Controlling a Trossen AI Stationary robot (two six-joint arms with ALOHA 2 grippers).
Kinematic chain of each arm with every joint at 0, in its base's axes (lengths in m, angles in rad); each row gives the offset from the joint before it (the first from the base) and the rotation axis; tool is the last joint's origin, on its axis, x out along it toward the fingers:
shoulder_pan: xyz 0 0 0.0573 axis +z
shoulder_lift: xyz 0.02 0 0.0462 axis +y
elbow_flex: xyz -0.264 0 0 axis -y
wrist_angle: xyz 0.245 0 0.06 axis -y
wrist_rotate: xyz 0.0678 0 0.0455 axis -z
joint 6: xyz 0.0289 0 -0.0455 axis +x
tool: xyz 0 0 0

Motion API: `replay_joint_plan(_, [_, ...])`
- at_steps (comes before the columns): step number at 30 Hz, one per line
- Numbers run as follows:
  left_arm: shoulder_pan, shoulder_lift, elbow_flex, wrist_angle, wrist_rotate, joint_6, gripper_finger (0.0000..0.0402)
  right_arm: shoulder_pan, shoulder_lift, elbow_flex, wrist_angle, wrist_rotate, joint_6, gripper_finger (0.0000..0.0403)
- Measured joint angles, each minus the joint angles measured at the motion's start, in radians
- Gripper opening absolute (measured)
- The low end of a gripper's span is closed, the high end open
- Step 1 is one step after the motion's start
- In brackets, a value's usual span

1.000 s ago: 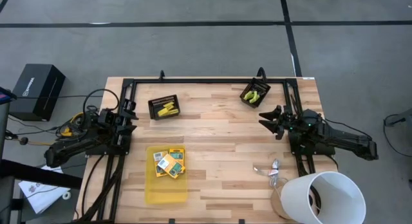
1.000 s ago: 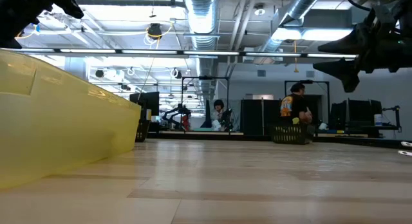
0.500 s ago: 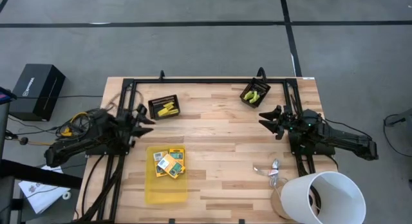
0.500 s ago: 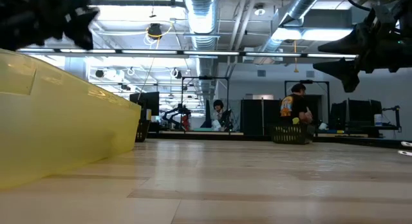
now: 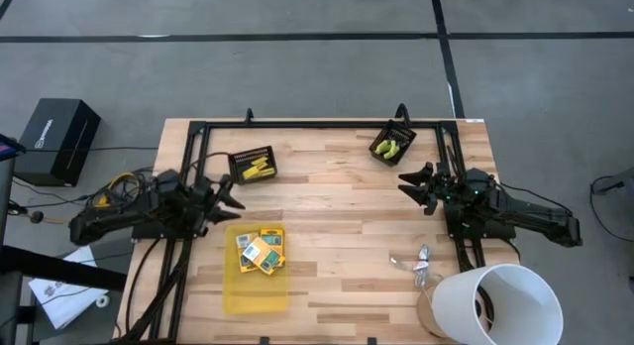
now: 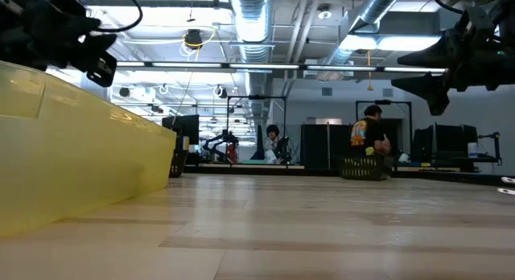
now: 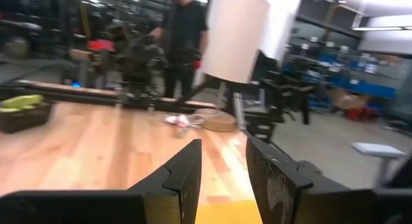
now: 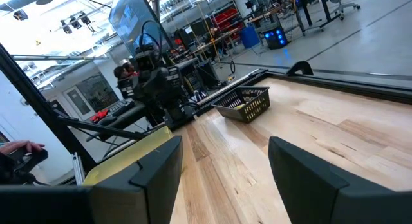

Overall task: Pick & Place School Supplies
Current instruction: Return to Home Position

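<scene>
At the front edge of the table [image 5: 337, 221], printed boxes [image 5: 261, 251] lie heaped in a translucent yellow tray [image 5: 253, 291]. They look like light, stiff card, likely best pinched across thin edges. Just beyond, the left tool [image 5: 230, 196] hovers released and empty. The right tool [image 5: 411, 183] waits released near the right edge. Farthest, meshed black bins [image 5: 252, 152] hold smooth yellow sticks [image 5: 256, 170] and light green curved pieces.

The worktop [image 5: 337, 216] is pale wood in glued strips, smooth with a soft sheen. Toward the left of its near edge, a tray [image 5: 248, 295] of translucent yellow plastic holds printed boxes [image 5: 262, 250] that look like card. The left bin [image 5: 234, 168] and right bin [image 5: 407, 137], by the far edge, are black with mesh walls. A black metal frame [image 5: 317, 125] lines that edge. Silvery metal clips [image 5: 420, 266] glint near the near right corner, beside a matt white cylinder [image 5: 495, 303]. The left pincer [image 5: 230, 191] and right pincer [image 5: 408, 183] look like matt dark plastic.
</scene>
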Motion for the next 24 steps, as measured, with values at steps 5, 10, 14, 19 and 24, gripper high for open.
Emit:
replay_joint_plan(5, [-0.061, 0.000, 0.000, -0.001, 0.001, 0.000, 0.0118, 0.000, 0.000, 0.000, 0.000, 0.000, 0.000, 0.0221])
replay_joint_plan(10, [-0.074, 0.000, 0.000, -0.003, 0.000, 0.000, 0.0118, 0.000, 0.000, 0.000, 0.000, 0.000, 0.000, 0.0221])
replay_joint_plan(14, [-0.098, 0.000, 0.000, -0.004, -0.001, 0.000, 0.0118, 0.000, 0.000, 0.000, 0.000, 0.000, 0.000, 0.0221])
replay_joint_plan(19, [-0.216, 0.000, 0.000, -0.007, 0.001, 0.000, 0.0118, 0.000, 0.000, 0.000, 0.000, 0.000, 0.000, 0.0221])
replay_joint_plan(24, [-0.310, 0.000, 0.000, -0.007, 0.004, 0.000, 0.0118, 0.000, 0.000, 0.000, 0.000, 0.000, 0.000, 0.0221])
